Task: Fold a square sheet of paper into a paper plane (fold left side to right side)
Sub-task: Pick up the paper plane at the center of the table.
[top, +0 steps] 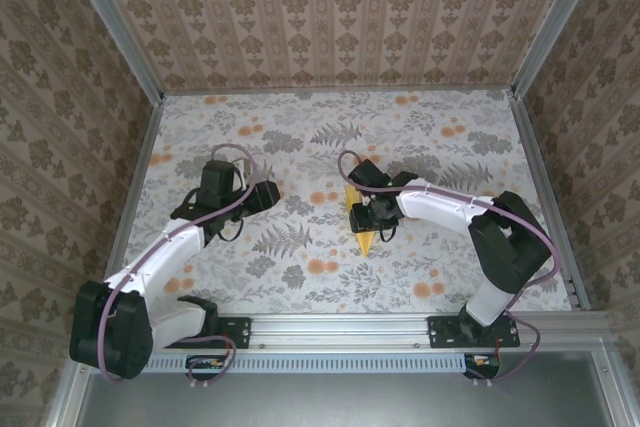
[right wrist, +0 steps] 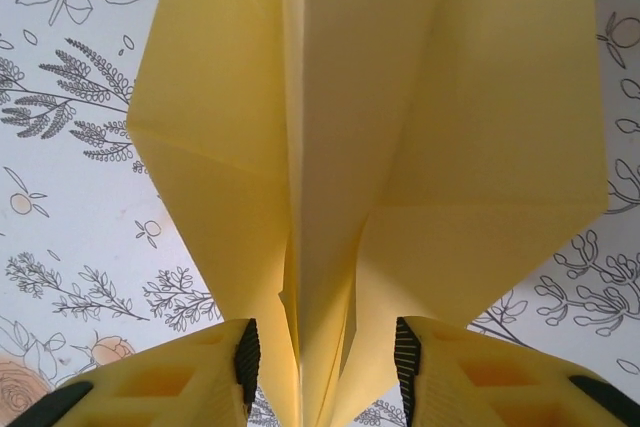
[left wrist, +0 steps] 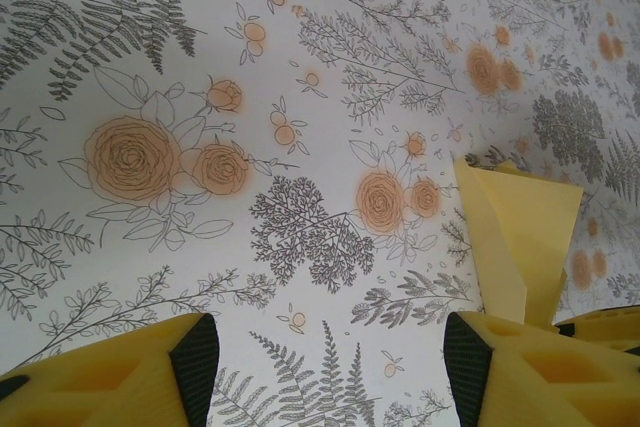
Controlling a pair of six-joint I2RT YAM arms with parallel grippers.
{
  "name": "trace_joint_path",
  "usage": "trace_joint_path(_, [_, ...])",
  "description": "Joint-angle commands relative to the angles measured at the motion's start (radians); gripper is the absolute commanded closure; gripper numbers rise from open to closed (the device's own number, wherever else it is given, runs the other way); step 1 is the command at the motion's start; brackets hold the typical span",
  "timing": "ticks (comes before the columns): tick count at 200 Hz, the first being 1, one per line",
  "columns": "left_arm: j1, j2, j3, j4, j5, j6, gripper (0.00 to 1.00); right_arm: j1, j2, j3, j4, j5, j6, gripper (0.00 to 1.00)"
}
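Between the parted jaws of the right pincer [right wrist: 326,362] stands the keel of the paper plane [right wrist: 450,127] (unclamped); close squarely on that crease. Left pincer [left wrist: 330,367] gapes empty.

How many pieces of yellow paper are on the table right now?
1. The paper plane lies near the middle of the table, its central ridge between the open jaws of the right gripper. That gripper covers part of it from above, and a scrap under the arms could be hidden.

No legible text anywhere.
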Motion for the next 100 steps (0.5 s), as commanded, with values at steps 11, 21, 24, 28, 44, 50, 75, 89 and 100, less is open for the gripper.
trace_joint_path(11, [0.009, -0.02, 0.023, -0.018, 0.007, 0.027, 0.36, 0.006, 0.047, 0.031, -0.011, -0.015, -0.008, 0.62])
trace_joint_path(21, [0.011, -0.02, 0.023, -0.02, 0.007, 0.029, 0.36, 0.006, 0.061, 0.036, -0.008, -0.018, -0.008, 0.64])
trace_joint_path(24, [0.011, -0.021, 0.023, -0.02, 0.007, 0.03, 0.36, 0.006, 0.065, 0.037, -0.007, -0.018, -0.008, 0.65])
trace_joint_path(28, [0.011, -0.022, 0.023, -0.02, 0.008, 0.03, 0.36, 0.005, 0.07, 0.039, -0.004, -0.02, -0.007, 0.66])
trace_joint_path(44, [0.014, -0.024, 0.026, -0.023, 0.013, 0.036, 0.35, 0.006, 0.086, 0.049, 0.004, -0.032, -0.003, 0.72])
trace_joint_path(50, [0.017, -0.025, 0.028, -0.023, 0.016, 0.04, 0.35, 0.003, 0.091, 0.057, 0.003, -0.033, -0.002, 0.77])
trace_joint_path(75, [0.021, -0.035, 0.041, -0.025, 0.022, 0.071, 0.31, -0.033, 0.113, 0.133, -0.059, -0.013, 0.008, 0.92])
trace_joint_path(89, [0.024, -0.039, 0.051, -0.025, 0.025, 0.095, 0.25, -0.06, 0.139, 0.198, -0.103, 0.0, -0.003, 0.93])
trace_joint_path(100, [0.024, -0.043, 0.064, -0.025, 0.027, 0.117, 0.2, -0.082, 0.167, 0.255, -0.134, 0.014, -0.017, 0.93])
